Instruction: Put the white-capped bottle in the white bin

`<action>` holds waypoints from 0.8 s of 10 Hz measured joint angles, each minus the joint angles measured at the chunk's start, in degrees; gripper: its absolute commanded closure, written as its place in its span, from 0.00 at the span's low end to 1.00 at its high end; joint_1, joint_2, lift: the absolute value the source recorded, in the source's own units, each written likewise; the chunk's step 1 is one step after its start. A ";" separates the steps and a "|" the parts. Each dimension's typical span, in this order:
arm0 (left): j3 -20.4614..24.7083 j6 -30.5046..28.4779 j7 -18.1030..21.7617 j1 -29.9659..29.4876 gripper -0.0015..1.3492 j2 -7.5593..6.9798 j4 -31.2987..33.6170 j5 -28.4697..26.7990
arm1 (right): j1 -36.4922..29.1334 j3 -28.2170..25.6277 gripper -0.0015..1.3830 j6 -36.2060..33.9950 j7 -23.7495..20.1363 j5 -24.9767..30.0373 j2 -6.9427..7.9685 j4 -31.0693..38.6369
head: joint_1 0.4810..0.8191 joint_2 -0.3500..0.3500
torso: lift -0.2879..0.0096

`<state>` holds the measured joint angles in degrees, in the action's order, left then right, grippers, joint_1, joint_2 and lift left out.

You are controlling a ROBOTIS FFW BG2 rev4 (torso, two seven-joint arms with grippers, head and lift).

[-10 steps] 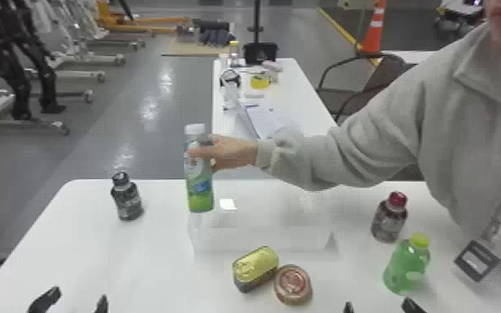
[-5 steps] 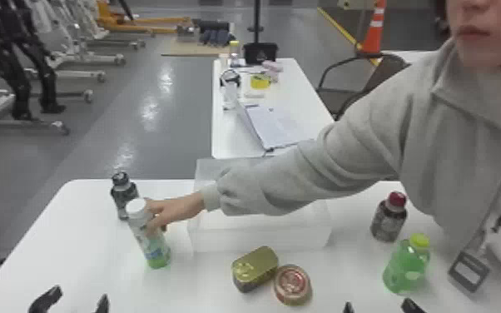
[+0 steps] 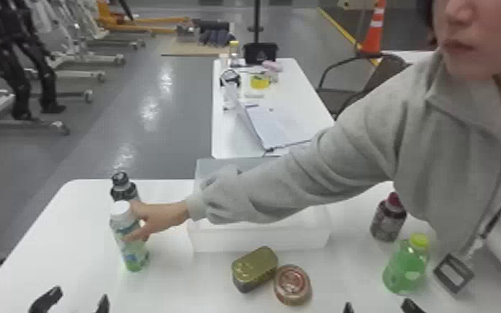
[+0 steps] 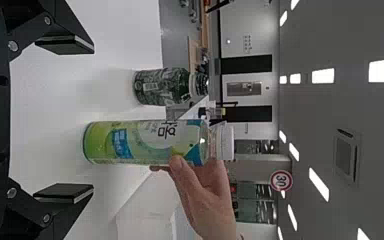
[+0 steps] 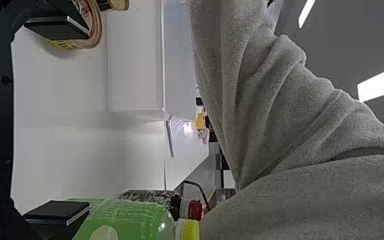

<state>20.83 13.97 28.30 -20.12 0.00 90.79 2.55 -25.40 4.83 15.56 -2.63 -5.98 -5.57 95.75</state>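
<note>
A person's hand holds the white-capped bottle (image 3: 131, 241) over the left part of the table, beside a dark bottle; the left wrist view has the white-capped bottle (image 4: 145, 142) in that hand. Behind the cans is the white bin (image 3: 258, 239), partly hidden by the person's sleeve, and its wall (image 5: 136, 55) appears in the right wrist view. My left gripper (image 3: 79, 300) is at the bottom left, nearer than the bottle; its fingers stand apart, as the left gripper (image 4: 92, 118) also shows. My right gripper (image 3: 376, 307), bottom right, is open too; in its wrist view the right gripper (image 5: 87, 122) holds nothing.
A dark bottle (image 3: 124, 189) stands behind the held one. A gold can (image 3: 255, 266) and a round can (image 3: 292, 285) sit before the bin. On the right are a red-capped bottle (image 3: 388, 218) and a green bottle (image 3: 407, 266). The person's arm spans the table.
The person's hand has carried the white-capped bottle from above the bin's left side down to the left part of the table, beside the dark bottle. Both my grippers keep their places.
</note>
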 measured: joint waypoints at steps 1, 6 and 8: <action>-0.03 0.00 0.00 0.00 0.22 0.00 0.00 0.00 | 0.00 0.00 0.07 0.00 0.00 0.00 0.03 -0.02 | 0.20 0.50 | 0.63; -0.30 -0.42 0.00 0.00 0.22 0.00 0.00 0.08 | 0.00 0.00 0.07 0.00 -0.01 0.00 0.04 -0.03 | 0.20 0.50 | 0.63; -0.35 -0.48 0.00 -0.01 0.22 0.00 0.00 0.14 | 0.00 0.00 0.07 0.00 -0.01 0.01 0.11 -0.03 | 0.20 0.50 | 0.63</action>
<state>20.48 13.49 28.30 -20.13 0.00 90.79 2.69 -25.40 4.83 15.56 -2.63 -5.97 -5.46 95.71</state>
